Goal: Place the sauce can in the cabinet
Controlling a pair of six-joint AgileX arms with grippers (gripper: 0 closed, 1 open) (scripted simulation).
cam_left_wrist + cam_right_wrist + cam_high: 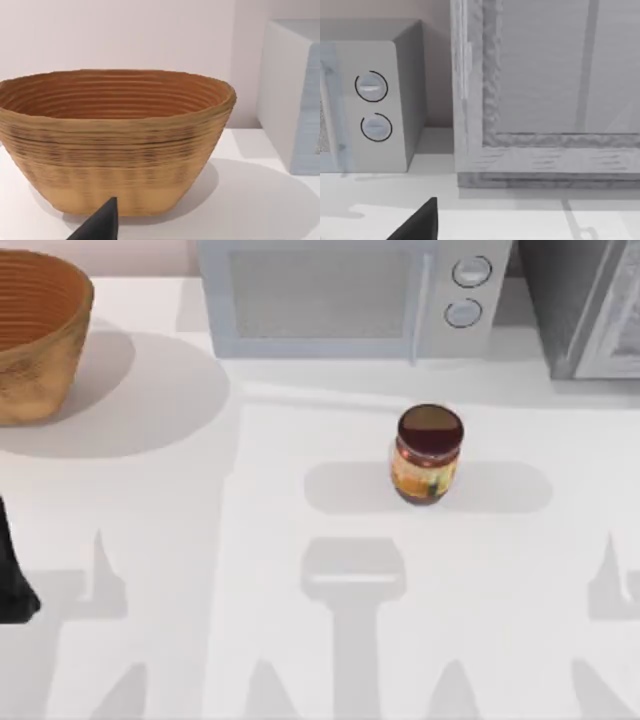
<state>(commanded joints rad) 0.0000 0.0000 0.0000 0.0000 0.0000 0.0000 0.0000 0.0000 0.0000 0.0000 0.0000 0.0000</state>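
Observation:
The sauce can (428, 455) stands upright in the middle of the white table, a small jar with a dark-brown lid and an orange-yellow label. Nothing is touching it. The cabinet (585, 305) sits at the table's back right corner, dark grey and speckled; its paler door panel (545, 75) faces the right wrist camera. A dark part of my left arm (12, 580) shows at the left edge of the table, far from the can. A dark tip of my left gripper (100, 227) points towards the basket. A dark tip of my right gripper (420, 222) hangs in front of the cabinet.
A woven basket (35, 330) stands at the back left, seen close up as the basket (115, 135) in the left wrist view. A pale microwave (340, 295) with two round knobs sits at the back middle, its side (375, 105) next to the cabinet.

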